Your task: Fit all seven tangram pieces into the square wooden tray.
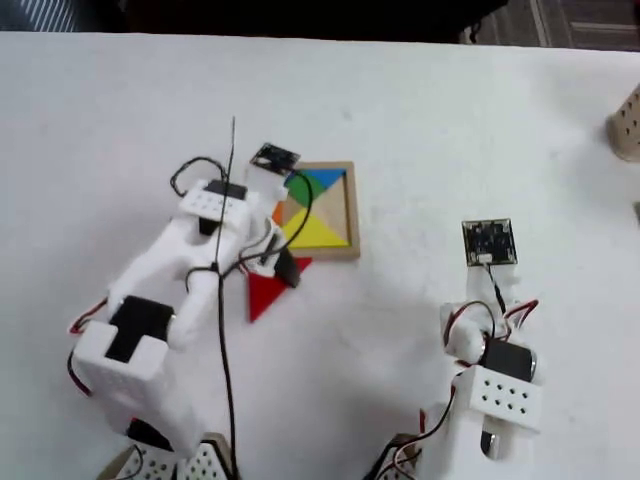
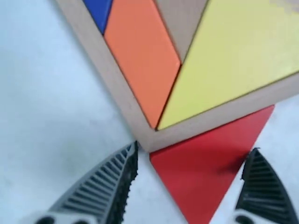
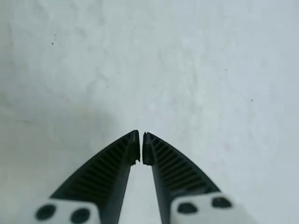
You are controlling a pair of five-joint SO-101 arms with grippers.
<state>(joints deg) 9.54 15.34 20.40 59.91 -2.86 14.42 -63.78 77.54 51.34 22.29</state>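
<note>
Left gripper [image 2: 194, 151] fingers spread, straddling the red triangle [image 2: 205, 172], which touches the tray [image 2: 117, 100] from outside. Right gripper [image 3: 141, 140] fingers pressed together, well apart from tray.

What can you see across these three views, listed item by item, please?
wooden tray: one, light wood, mid-table
blue piece: one, blue, in the tray
green piece: one, green, in the tray
yellow piece: one, yellow, in the tray
orange piece: one, orange, in the tray beside the yellow one
red triangle: one, red, on the table along the tray's outer edge
perforated object: one, beige, at the table's right edge
table: one, white
left gripper: open, black fingers either side of the red triangle
right gripper: shut, black fingers, over bare table
</note>
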